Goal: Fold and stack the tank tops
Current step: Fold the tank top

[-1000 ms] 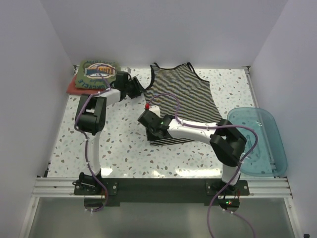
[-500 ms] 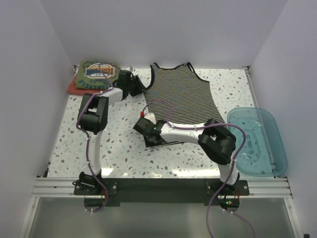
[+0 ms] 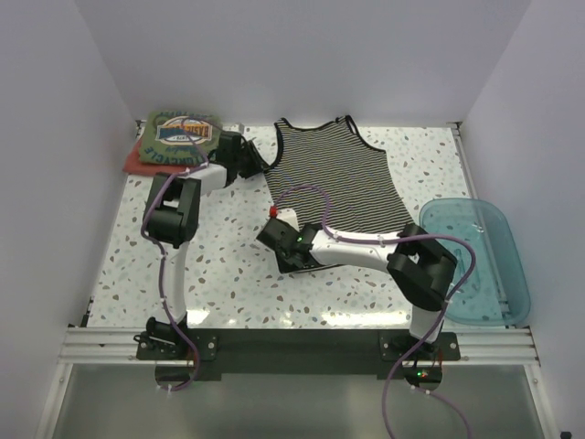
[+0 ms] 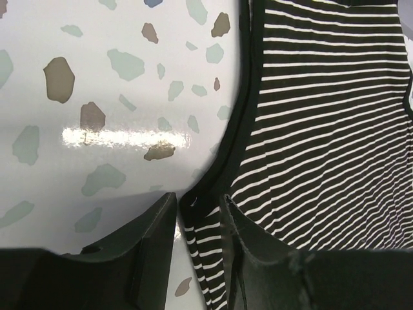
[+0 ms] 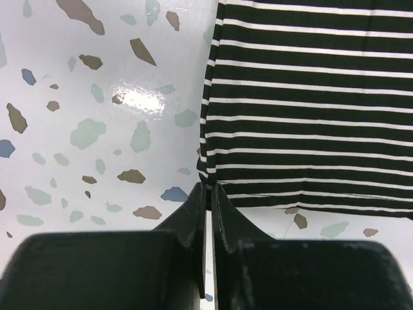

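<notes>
A black-and-white striped tank top (image 3: 338,174) lies spread flat at the back middle of the table. My left gripper (image 3: 255,165) is at its left armhole edge. In the left wrist view the gripper (image 4: 197,216) stands open, straddling the black-trimmed edge of the striped top (image 4: 322,129), with table showing beside the left finger (image 4: 155,232). My right gripper (image 3: 277,225) is at the top's lower left corner. In the right wrist view it (image 5: 208,187) is shut, pinching the hem corner of the striped top (image 5: 310,97). A folded olive green tank top (image 3: 180,137) rests on a red one (image 3: 134,163) at the back left.
A translucent blue basket (image 3: 475,261) sits at the right edge of the speckled table (image 3: 228,265). White walls close in the back and both sides. The folded stack lies just behind my left arm.
My right gripper has closed onto the striped top's lower left hem corner after shifting along it. My left gripper's jaws have narrowed around the armhole edge.
</notes>
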`<move>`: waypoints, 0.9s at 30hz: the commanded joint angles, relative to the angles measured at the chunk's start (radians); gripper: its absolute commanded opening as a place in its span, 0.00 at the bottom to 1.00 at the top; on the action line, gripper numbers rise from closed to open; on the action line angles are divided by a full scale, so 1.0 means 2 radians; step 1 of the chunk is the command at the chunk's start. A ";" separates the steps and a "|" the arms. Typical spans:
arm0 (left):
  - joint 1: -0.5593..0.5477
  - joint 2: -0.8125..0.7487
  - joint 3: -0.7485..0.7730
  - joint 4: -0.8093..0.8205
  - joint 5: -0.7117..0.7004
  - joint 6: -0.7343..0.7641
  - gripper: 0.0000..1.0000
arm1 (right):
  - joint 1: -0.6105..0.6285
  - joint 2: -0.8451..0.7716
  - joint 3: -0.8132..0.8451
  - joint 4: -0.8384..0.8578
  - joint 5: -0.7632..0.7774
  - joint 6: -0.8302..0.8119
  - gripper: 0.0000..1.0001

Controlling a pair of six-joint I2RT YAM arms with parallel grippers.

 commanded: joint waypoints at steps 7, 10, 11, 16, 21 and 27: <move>-0.004 -0.030 -0.095 0.020 -0.017 0.000 0.51 | -0.009 -0.031 0.002 -0.003 -0.005 0.003 0.00; -0.004 -0.029 -0.095 0.006 -0.017 -0.001 0.51 | -0.009 -0.032 0.002 -0.003 -0.006 0.003 0.00; -0.005 -0.032 -0.098 0.008 -0.020 -0.003 0.49 | -0.010 -0.032 0.004 -0.004 -0.006 0.003 0.00; -0.016 -0.014 -0.077 -0.016 -0.034 -0.002 0.39 | -0.010 -0.038 0.006 -0.003 -0.005 0.003 0.00; -0.024 0.000 -0.068 -0.029 -0.063 -0.007 0.36 | -0.010 -0.044 0.007 -0.005 -0.006 0.004 0.00; -0.030 0.016 -0.045 -0.034 -0.068 -0.007 0.30 | -0.010 -0.053 0.008 -0.010 -0.003 0.003 0.00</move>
